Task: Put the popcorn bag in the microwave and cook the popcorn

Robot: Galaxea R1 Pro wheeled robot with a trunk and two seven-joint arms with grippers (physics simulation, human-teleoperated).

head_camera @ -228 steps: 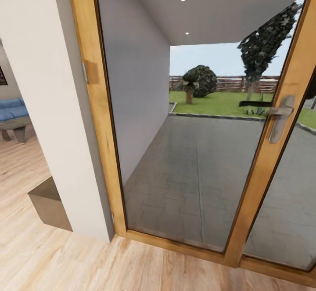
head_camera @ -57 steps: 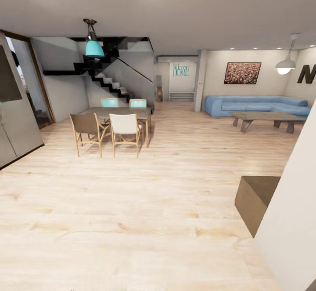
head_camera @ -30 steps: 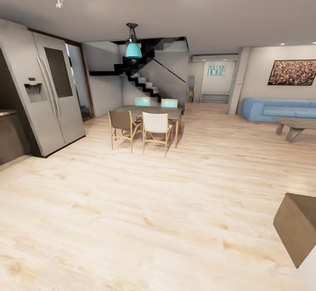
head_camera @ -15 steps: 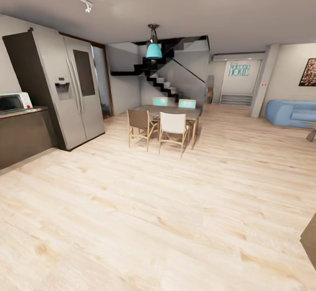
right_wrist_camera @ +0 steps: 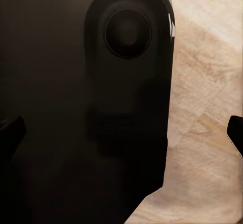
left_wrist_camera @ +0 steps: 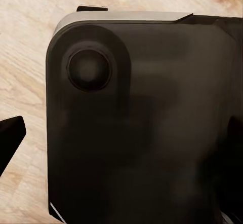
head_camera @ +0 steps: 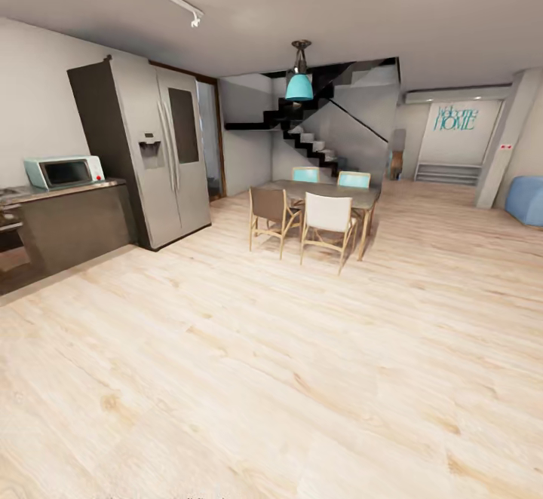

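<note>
the head view looks across a wide room with a pale wooden floor (head_camera: 302,378). at the far left stands the microwave (head_camera: 64,172), pale mint-blue with a dark glass door, sitting on the worktop (head_camera: 68,190), a glossy grey top above dark cabinet fronts. just beside the worktop, toward the room's middle, rises a tall steel fridge (head_camera: 162,156) with two doors and a dispenser panel. the popcorn bag cannot be made out anywhere on the visible part of the worktop.

further back, near the middle of the view, a dining table (head_camera: 324,191) stands with four chairs around it: a brown chair (head_camera: 269,212) and a white chair (head_camera: 326,224) on the near side, two teal-backed ones behind. a teal pendant lamp (head_camera: 299,84) hangs above the table. behind it a dark staircase (head_camera: 317,145) climbs to the left, and a teal "welcome home" sign (head_camera: 455,118) is on the far wall. a blue sofa's edge (head_camera: 528,201) shows at the right border.

the left wrist view looks down on a dark rounded part of the robot's body (left_wrist_camera: 147,122) over the wooden floor, with one dark fingertip (left_wrist_camera: 10,138) at the picture's edge. the right wrist view shows the like, with dark fingertips (right_wrist_camera: 10,133) at both edges. the tips stand far apart in that right view, so its jaws are released; for the left jaws i cannot tell.
</note>
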